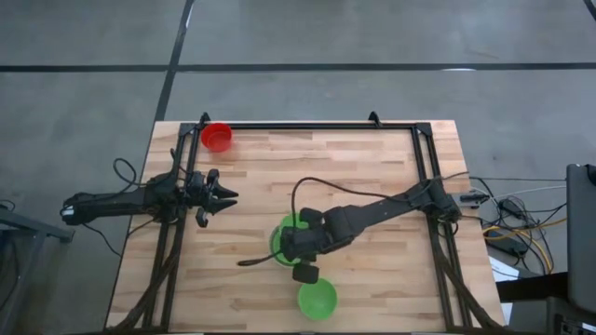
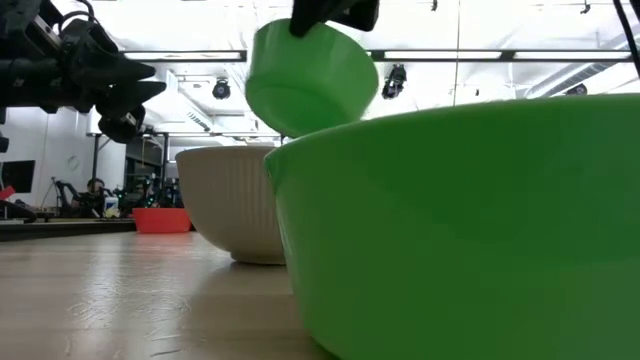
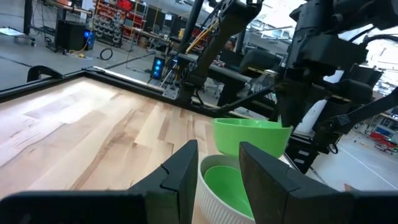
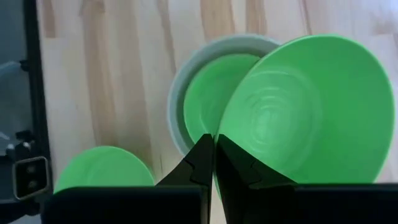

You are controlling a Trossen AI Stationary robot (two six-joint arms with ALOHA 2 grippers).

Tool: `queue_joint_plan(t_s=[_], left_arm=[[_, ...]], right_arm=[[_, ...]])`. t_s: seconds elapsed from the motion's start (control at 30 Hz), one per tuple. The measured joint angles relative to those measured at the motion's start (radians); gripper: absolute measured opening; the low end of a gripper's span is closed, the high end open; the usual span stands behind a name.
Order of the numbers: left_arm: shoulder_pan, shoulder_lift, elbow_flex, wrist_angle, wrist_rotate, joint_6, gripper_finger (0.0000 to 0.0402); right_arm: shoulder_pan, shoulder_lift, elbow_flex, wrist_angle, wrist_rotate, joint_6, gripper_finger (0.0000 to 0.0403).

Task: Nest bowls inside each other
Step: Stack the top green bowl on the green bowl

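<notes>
five bowls show across the views. the right gripper has its fingers pinched together on the rim of a green bowl, holding it tilted in the air just above the whitish bowl near the table's middle. a second green bowl already sits nested inside the whitish one. in the low view the held bowl hangs clear of the whitish bowl's rim, not touching it.

a third green bowl stands alone on the table near the front edge, just beside the right arm's wrist — it fills the low view's foreground. the red bowl sits by itself at the far left corner, well apart from the rest.

the left gripper hovers over the table's left side, pointing toward the stack, its fingers apart and holding nothing. from its wrist view the whitish bowl with its green insert lies just beyond the fingertips, and the held bowl hangs above.
</notes>
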Motion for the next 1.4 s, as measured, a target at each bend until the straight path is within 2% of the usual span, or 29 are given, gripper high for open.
queue_joint_plan(t_s=[0.57, 0.9, 1.07, 1.4], left_arm=[[0.0, 0.0, 0.0, -0.002, 0.0, 0.0, 0.0122], [0.0, 0.0, 0.0, -0.001, 0.0, 0.0, 0.0122], [0.0, 0.0, 0.0, -0.001, 0.0, 0.0, 0.0122], [0.0, 0.0, 0.0, -0.001, 0.0, 0.0, 0.0122]], right_arm=[[0.0, -0.006, -0.066, 0.171, -0.016, -0.055, 0.0008], [-0.001, -0.007, -0.086, 0.2, -0.013, -0.092, 0.0008], [-0.001, -0.009, -0.143, 0.264, -0.018, -0.083, 0.0008], [-0.006, -0.011, -0.21, 0.263, -0.033, -0.015, 0.0008]])
